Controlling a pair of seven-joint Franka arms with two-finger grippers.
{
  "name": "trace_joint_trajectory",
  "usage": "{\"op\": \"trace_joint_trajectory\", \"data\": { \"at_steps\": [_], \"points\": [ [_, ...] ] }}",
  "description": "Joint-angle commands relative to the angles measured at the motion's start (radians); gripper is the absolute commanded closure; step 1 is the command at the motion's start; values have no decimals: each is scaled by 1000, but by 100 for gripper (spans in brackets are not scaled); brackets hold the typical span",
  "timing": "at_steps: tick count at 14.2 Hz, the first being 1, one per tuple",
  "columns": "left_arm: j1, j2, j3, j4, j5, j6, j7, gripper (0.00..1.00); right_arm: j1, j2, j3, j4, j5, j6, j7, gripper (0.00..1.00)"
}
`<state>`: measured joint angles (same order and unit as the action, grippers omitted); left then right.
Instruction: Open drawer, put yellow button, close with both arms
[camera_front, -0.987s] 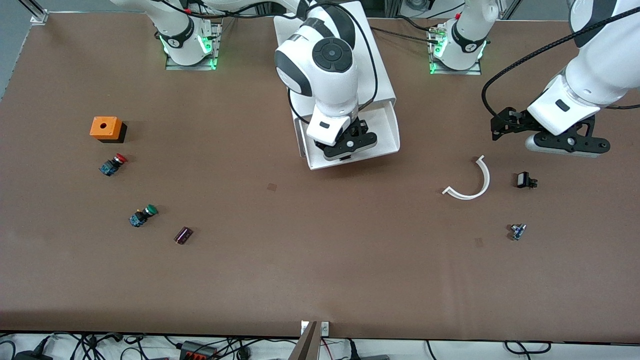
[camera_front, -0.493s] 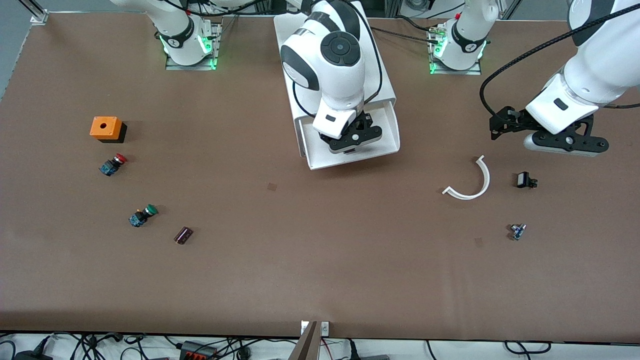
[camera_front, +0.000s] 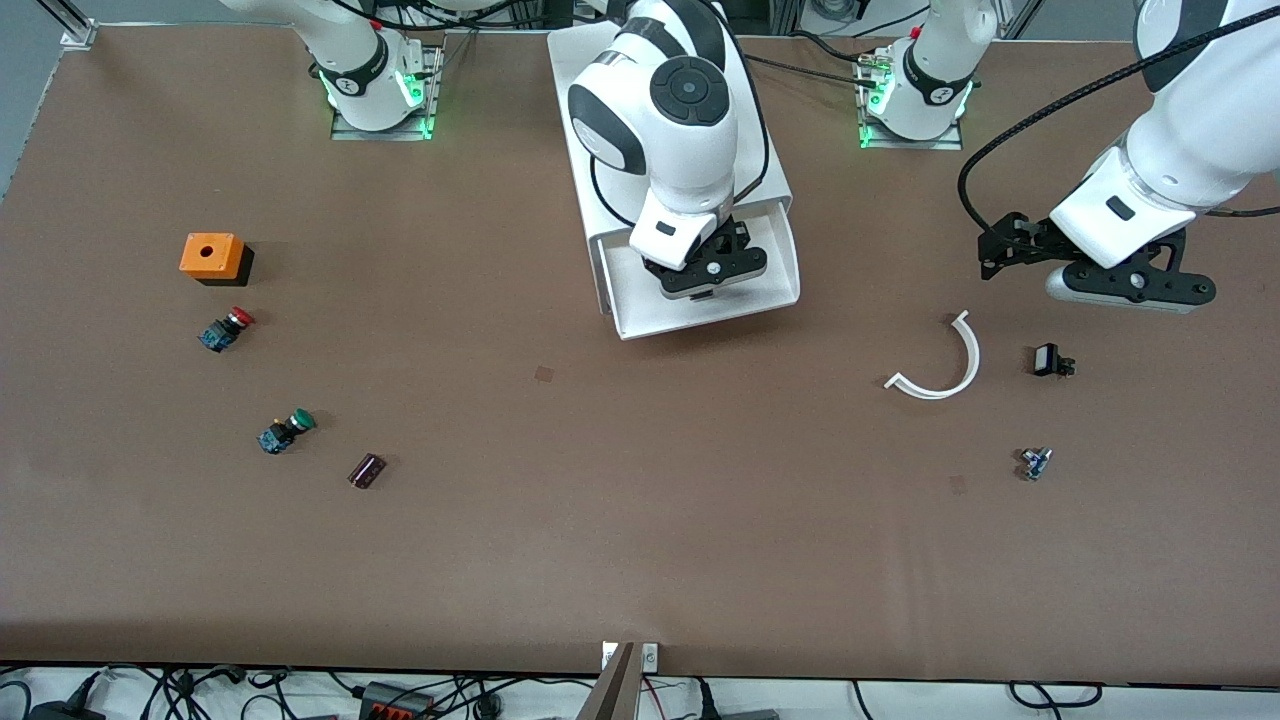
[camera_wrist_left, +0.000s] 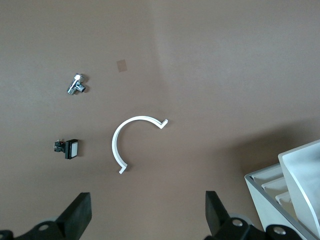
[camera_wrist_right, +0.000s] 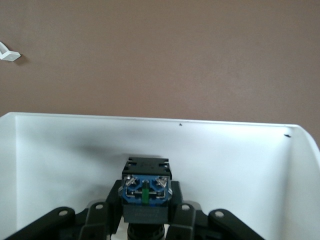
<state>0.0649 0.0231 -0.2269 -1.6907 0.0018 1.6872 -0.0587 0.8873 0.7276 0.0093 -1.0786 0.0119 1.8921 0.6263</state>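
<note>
right gripper (camera_front: 708, 280) moved toward 12 o'clock, deeper over open drawer (camera_front: 775, 296) | clamps yellow button (camera_wrist_right: 145, 192), black-blue body showing, cap hidden | left gripper (camera_wrist_left: 145, 216) spread wide, empty, waiting above curved white strip (camera_wrist_left: 126, 140)

Right hand (camera_front: 708, 283) fills the open drawer (camera_front: 775, 262); bare table (camera_front: 640, 520) lies nearer the camera

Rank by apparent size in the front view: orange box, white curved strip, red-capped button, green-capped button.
1. White curved strip, widest span.
2. Orange box.
3. Red-capped button and green-capped button: these look alike, so I would not rank them.
</note>
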Motion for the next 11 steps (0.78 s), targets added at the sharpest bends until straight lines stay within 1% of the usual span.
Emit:
{"op": "trace_joint_trajectory", "data": {
  "at_steps": [1, 2, 3, 4, 5, 6, 7, 11],
  "points": [
    [1, -15, -3, -3, -11, -6, -9, 0, 10, 13, 1, 22, 10, -24, 33, 100],
    [1, -15, -3, -3, -11, -6, -9, 0, 10, 13, 0, 22, 10, -24, 35, 93],
    [1, -15, -3, -3, -11, -8, -9, 0, 9, 13, 0, 22, 8, -25, 33, 82],
    [1, -15, -3, -3, -11, -6, -9, 0, 9, 13, -2, 20, 6, -31, 35, 78],
    [0, -15, -3, -3, -11, -6, -9, 0, 9, 13, -2, 20, 3, -34, 35, 60],
    [0, -15, -3, -3, -11, -6, -9, 0, 10, 15, -5, 19, -4, -34, 36, 8],
    [0, -15, -3, -3, -11, -6, -9, 0, 12, 15, -6, 19, -6, -34, 38, 0],
    [0, -15, -5, -3, -11, -6, -9, 0, 10, 10, -12, 25, -3, -38, 41, 0]
  ]
}}
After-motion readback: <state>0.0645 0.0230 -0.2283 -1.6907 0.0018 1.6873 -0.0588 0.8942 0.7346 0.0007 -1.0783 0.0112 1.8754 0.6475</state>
